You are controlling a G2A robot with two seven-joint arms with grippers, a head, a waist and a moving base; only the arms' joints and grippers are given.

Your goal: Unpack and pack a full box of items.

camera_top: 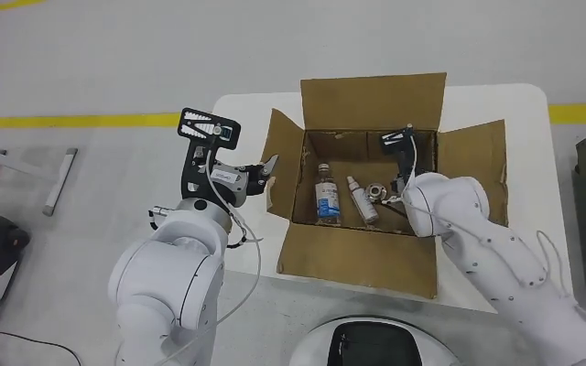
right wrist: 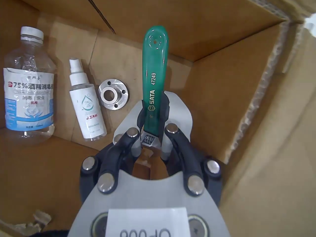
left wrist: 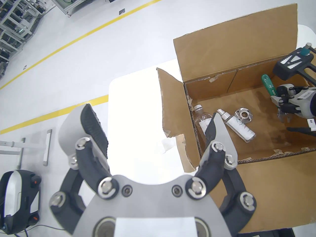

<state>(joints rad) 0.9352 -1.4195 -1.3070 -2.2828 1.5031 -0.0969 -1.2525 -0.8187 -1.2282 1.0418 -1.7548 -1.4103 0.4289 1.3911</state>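
Holding a green-handled wrench (right wrist: 155,62) in our right gripper (right wrist: 154,107), we are clamping it low on the handle, just beside its metal head. The free end of the handle is pointing toward the back wall of the cardboard box (camera_top: 366,105). In the top view this gripper is sitting inside the box, in its right part, right of the frame's centre. We cannot tell if the wrench is touching the box floor or hanging above it. The box is standing open on the white table (camera_top: 247,114) with its four flaps folded outward, and it is taking the middle and the right of the top view. On the box floor three more things are lying in a row: a clear bottle (camera_top: 327,197) with a white cap at the left, a small white spray bottle (camera_top: 363,203) just beside it, and a round metal flange (camera_top: 374,191) between the spray bottle and our right gripper. Our left gripper (camera_top: 268,174) is hanging outside the box, left of the frame's centre, near the left flap, and its fingers are standing wide apart with nothing between them.
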